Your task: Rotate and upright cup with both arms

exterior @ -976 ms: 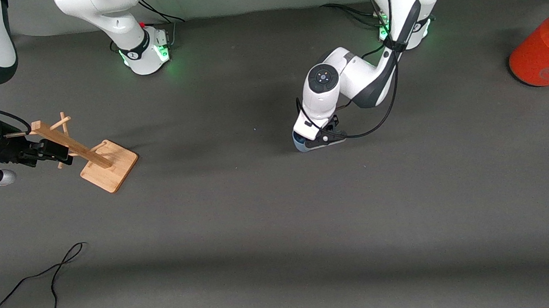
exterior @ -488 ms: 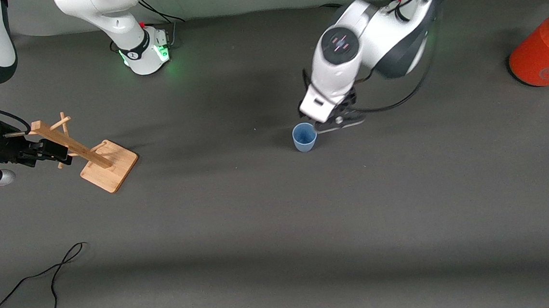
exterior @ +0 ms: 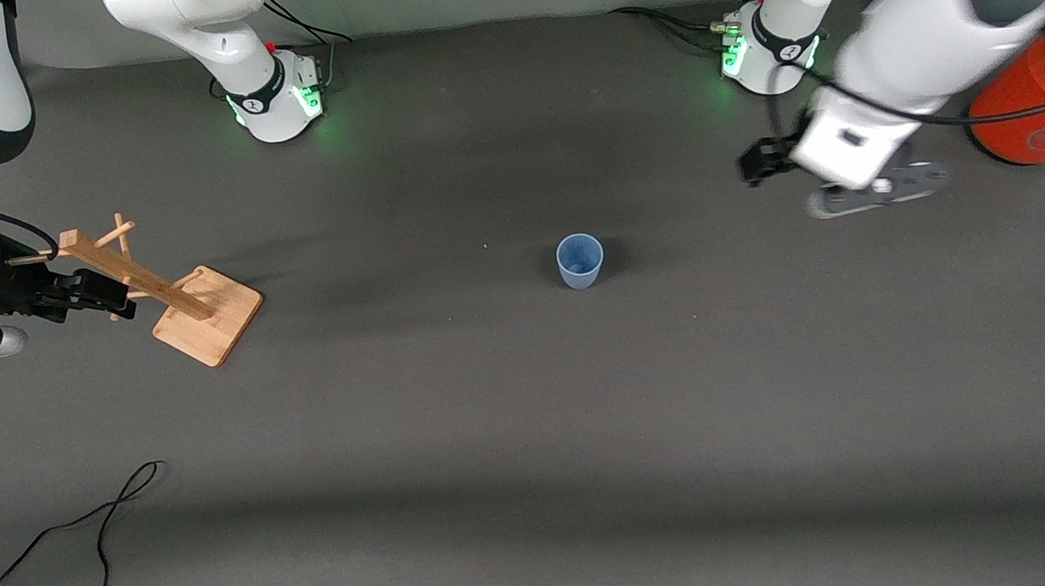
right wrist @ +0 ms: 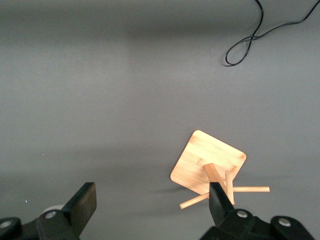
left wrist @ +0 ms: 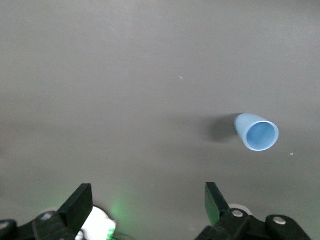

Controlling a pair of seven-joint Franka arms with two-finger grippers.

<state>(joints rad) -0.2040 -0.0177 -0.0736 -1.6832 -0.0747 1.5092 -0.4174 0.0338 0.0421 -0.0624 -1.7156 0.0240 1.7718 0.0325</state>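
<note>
Pale-blue cup [exterior: 580, 260] upright, well apart from open left hand [left wrist: 147, 210].

Matt plastic cup [exterior: 580, 260], wood rack [exterior: 175, 293]

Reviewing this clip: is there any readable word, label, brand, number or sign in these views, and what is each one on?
None can be read.
Orange-red can: a faint round emblem on its side, too blurred to read.
Right arm's base: a small dark mark on the band, too small to read.
Cup, peg rack: plain, with no markings visible.
</note>
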